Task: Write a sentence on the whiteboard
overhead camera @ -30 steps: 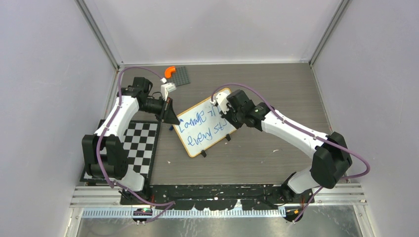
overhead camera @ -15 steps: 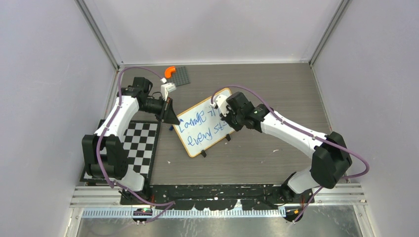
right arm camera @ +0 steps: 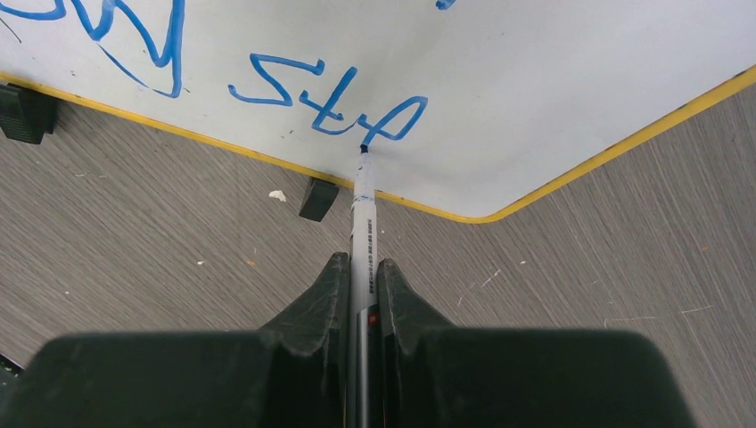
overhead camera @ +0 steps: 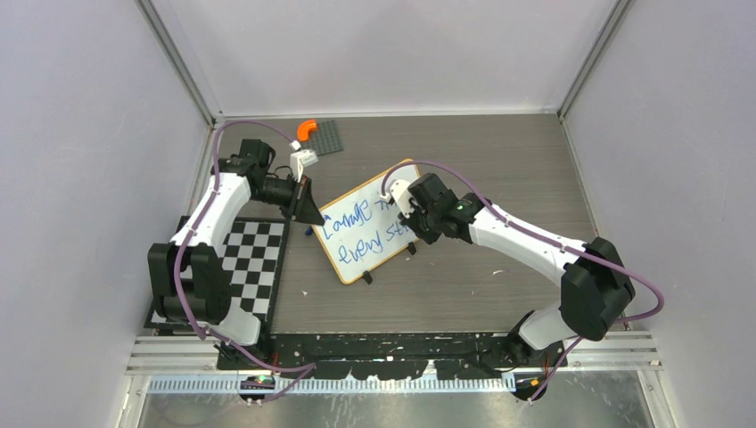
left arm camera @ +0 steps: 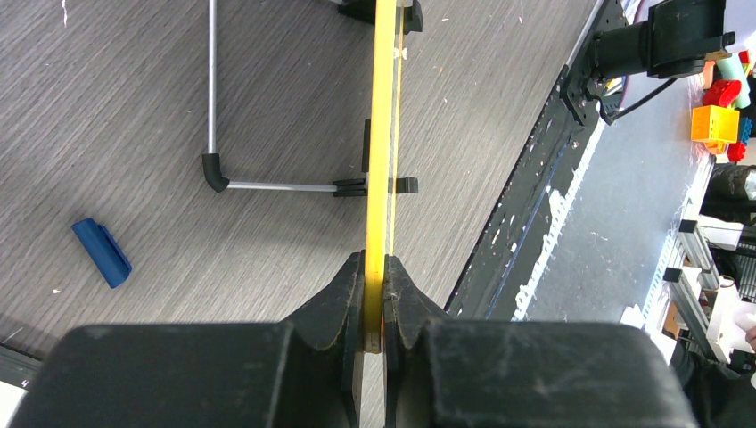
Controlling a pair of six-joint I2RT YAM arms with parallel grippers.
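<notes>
Grey wood-grain worktop (overhead camera: 499, 276) carried the whiteboard (overhead camera: 355, 260) at centre between both arms, the left tool (left arm camera: 374, 267) clenched on its yellow rim. The right tool (right arm camera: 361, 265) gripped a marker (right arm camera: 364, 201), its tip apparently touching the final letter of the blue sentence (overhead camera: 367, 230).

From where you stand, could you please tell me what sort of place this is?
Probably a robotics lab test cell: aluminium-framed walls, a checkerboard mat, toy blocks off to the side.

Bright even light, shadows were soft, the whiteboard (right arm camera: 553, 80) past the jaws looked sharp, behind the jaws blurry.
</notes>
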